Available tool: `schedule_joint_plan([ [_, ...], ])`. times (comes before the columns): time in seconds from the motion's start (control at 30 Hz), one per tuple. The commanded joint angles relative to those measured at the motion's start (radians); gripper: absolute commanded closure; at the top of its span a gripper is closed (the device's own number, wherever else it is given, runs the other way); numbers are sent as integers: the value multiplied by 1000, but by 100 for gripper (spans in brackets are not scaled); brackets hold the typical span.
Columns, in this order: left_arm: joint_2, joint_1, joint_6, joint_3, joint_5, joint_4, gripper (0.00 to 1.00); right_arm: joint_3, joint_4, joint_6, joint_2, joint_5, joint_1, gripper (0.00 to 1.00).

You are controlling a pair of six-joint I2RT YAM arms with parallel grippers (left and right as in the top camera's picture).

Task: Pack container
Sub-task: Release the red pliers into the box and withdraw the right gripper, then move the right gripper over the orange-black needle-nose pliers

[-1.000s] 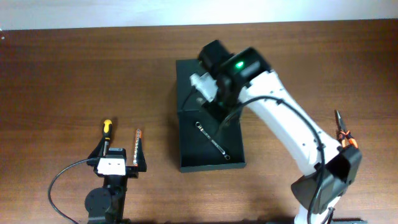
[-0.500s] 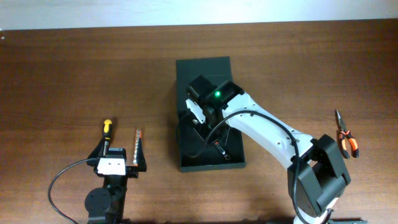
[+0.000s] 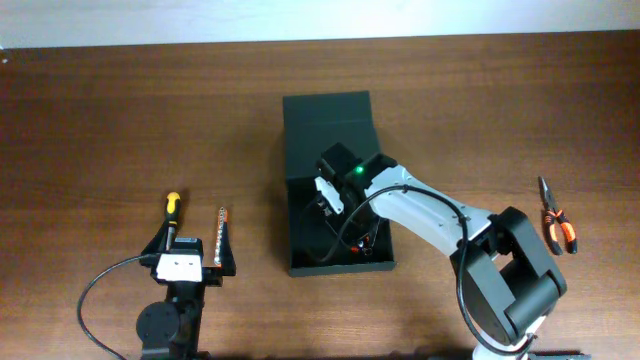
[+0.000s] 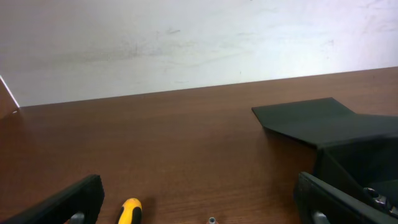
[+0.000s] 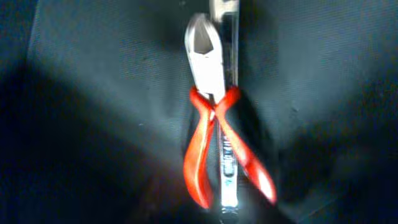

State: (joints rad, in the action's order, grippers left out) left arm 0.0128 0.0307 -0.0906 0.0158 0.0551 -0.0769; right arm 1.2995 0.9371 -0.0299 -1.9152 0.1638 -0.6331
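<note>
The container (image 3: 300,262) is a dark open box at mid-table, its flap lid (image 3: 328,115) lying flat behind it. My right gripper (image 3: 336,200) reaches down inside it; its fingers do not show in the right wrist view. On the box floor, red-handled cutters (image 5: 214,124) lie across a silver wrench (image 5: 231,180). The cutters (image 3: 366,240) also show near the box's front right. My left gripper (image 4: 199,208) is held well above the table at the left, wide open and empty, and its black fingers (image 4: 68,202) frame a yellow-handled screwdriver (image 4: 130,211).
Orange-handled pliers (image 3: 555,222) lie on the table at the far right. The screwdriver (image 3: 172,205) and a thin reddish tool (image 3: 221,225) lie just ahead of the left gripper (image 3: 190,250). A pale wall runs along the table's far edge.
The right arm has dropped from above the lid hinge down into the box and shifted toward its front. The red cutters now lie on the wrench. The left arm is still.
</note>
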Motion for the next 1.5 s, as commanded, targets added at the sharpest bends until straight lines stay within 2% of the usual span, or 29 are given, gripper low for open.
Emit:
schedule_joint_plan([
  [0.0,-6,6,-20,-7,4,2,1,-3,-3,-2,12,10,23,26],
  [0.07,-6,6,-20,-7,4,2,1,7,5,-1,12,10,30,11],
  [0.13,-6,6,-20,-7,4,2,1,39,31,-1,13,10,37,2],
  [0.37,-6,6,-20,-7,4,1,1,334,240,52,13,3,53,1],
  [0.47,-6,6,-20,-7,4,2,1,639,393,52,13,-6,53,1],
  [0.53,-6,6,-20,-7,4,2,1,779,461,51,13,-37,53,1],
  [0.6,-6,6,-20,-7,4,2,1,893,528,42,13,-115,53,1],
  [0.67,-6,6,-20,-7,4,1,1,1067,659,-59,13,-338,76,1],
  [0.77,-6,6,-20,-7,4,2,1,1186,762,-130,18,-480,139,1],
  [0.93,-6,6,-20,-7,4,2,1,1168,762,-138,128,-427,344,1],
  [1.07,-6,6,-20,-7,4,2,1,1064,762,-137,239,-370,543,1],
  [1.13,-6,6,-20,-7,5,2,1,964,762,-137,310,-365,646,1],
  [1.17,-6,6,-20,-7,4,2,1,839,762,-137,381,-365,758,1],
  [1.27,-6,6,-20,-7,4,2,1,651,722,-144,449,-301,910,1],
  [1.4,-6,6,-20,-7,4,1,1,450,615,-143,460,-268,1024,1],
  [1.47,-6,6,-20,-7,4,1,1,281,447,-95,449,-223,1062,1],
])
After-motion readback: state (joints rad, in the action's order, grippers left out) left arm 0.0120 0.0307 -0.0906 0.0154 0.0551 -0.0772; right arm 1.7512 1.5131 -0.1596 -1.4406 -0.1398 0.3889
